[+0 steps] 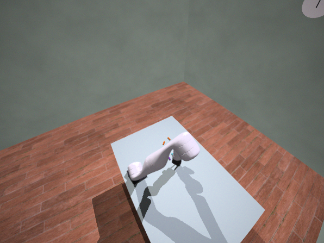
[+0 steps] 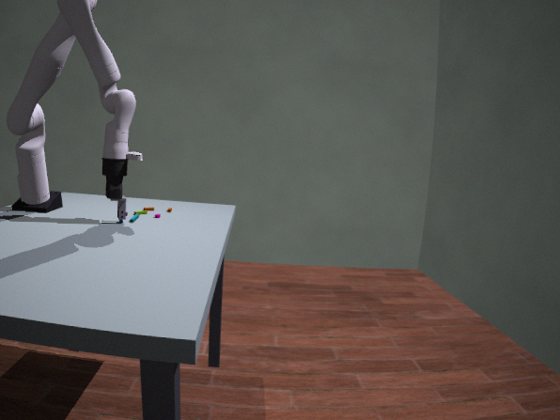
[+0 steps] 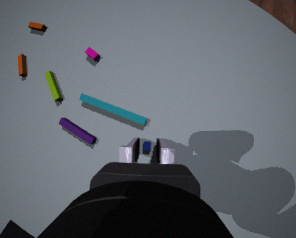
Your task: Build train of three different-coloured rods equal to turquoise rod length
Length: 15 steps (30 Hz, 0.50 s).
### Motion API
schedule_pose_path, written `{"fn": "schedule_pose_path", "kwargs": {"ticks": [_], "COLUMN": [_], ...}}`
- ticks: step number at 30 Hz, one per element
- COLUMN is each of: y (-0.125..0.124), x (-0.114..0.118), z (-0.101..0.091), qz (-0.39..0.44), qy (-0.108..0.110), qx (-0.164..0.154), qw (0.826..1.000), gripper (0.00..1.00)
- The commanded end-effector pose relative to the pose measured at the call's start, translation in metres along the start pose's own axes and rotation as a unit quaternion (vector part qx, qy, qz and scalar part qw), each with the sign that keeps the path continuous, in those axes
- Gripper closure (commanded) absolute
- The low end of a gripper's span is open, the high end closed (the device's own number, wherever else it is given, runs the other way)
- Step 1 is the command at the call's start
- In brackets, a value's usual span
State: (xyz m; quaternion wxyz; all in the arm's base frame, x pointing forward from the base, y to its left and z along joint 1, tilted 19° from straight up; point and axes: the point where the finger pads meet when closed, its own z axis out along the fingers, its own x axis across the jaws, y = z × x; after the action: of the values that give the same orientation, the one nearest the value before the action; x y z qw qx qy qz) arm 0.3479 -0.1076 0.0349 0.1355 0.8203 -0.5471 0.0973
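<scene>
Fingers: the gripper (image 1: 175, 168) (image 2: 121, 220) (image 3: 148, 146) is partly open, its two fingers apart and low at the table (image 1: 217, 206) (image 2: 117, 276) (image 3: 200, 90); nothing is clamped.
Blue rod: the blue rod (image 3: 146, 147) lies between the fingers, at lower centre of the wrist view, with a narrow gap visible at each side.
Turquoise rod: this long rod (image 2: 134, 218) (image 3: 114, 109) lies slanted above the gripper, near picture centre.
Purple rod: the purple rod (image 1: 169, 158) (image 3: 77, 131) is left of the gripper.
Lime rod: it (image 2: 141, 212) (image 3: 54, 86) lies at upper left, between the purple and orange ones.
Orange rods: one orange rod (image 1: 163, 143) (image 2: 148, 209) (image 3: 22, 65) is at left; a second orange rod (image 1: 168, 138) (image 2: 169, 210) (image 3: 37, 25) is higher.
Magenta rod: this short rod (image 2: 158, 216) (image 3: 92, 54) lies above the turquoise one.
Train: all visible rods lie separate.
Open room: right of the turquoise rod there is bare table; its edge curves at upper right.
Shapes: the rods are straight, square-edged; the table looks smooth and pale.
</scene>
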Motion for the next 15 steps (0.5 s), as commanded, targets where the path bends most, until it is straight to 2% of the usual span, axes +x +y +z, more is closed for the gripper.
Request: {"fn": "schedule_pose_path", "kwargs": {"ticks": [1, 15], "y": [0.000, 0.000], "x": [-0.001, -0.001], "z": [0.001, 0.012], "qz": [-0.001, -0.001], "qy": [-0.001, -0.001], "qx": [-0.001, -0.001], "qw": [1.000, 1.000], "gripper": [0.46, 0.46]}}
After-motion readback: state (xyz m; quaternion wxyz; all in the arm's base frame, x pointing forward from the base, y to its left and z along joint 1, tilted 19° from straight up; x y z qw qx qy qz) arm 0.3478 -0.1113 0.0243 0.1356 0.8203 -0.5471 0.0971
